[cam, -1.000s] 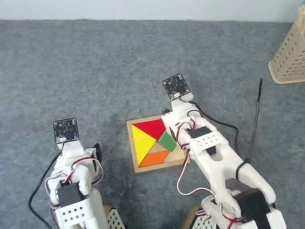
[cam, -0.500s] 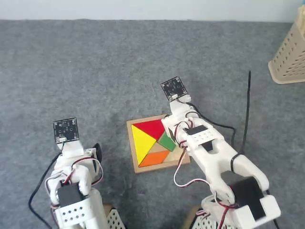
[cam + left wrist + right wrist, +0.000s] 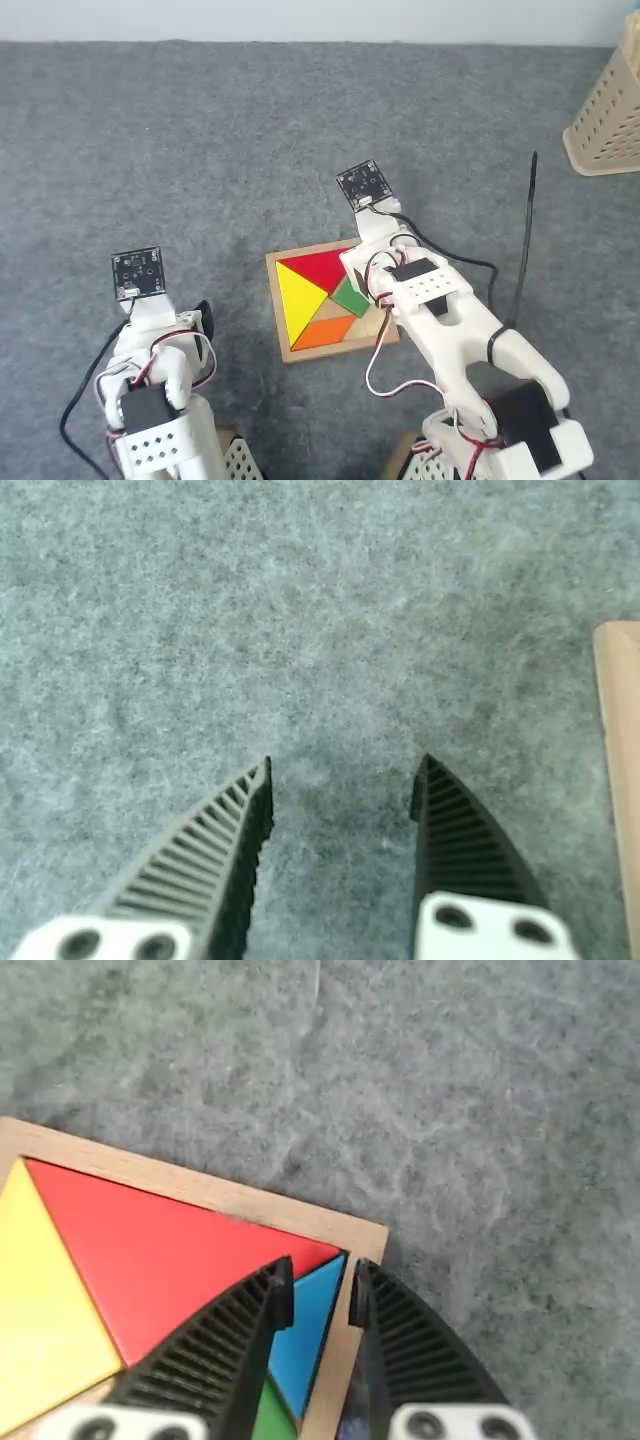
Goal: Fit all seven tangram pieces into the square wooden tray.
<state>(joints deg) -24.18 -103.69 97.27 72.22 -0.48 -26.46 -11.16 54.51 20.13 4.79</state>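
Your square wooden tray (image 3: 315, 353) sits on the grey felt mat (image 3: 200, 130) between the two arms, closer to the right one. From above you can count a red triangle (image 3: 318, 270), a yellow triangle (image 3: 293, 297), a green square (image 3: 350, 297) and an orange piece (image 3: 325, 333) in it. There's also a pale wood-coloured patch among them, and I can't tell if that's a piece or bare tray floor. The right arm's wrist covers the tray's right side, so that bit is hidden from up there.

The right wrist view fills in some of it. The right gripper (image 3: 320, 1295) hangs over a corner of the tray, jaws only a narrow slit apart. A blue triangle (image 3: 308, 1335) shows through the gap, lying right next to the red one. Can't tell if the tips actually touch it.

Your left gripper (image 3: 345, 763) is over the mat with its jaws wide apart, and a sliver of the tray's edge is cut off at the side of its view. A beige slotted basket (image 3: 605, 110) is cropped at the far corner.
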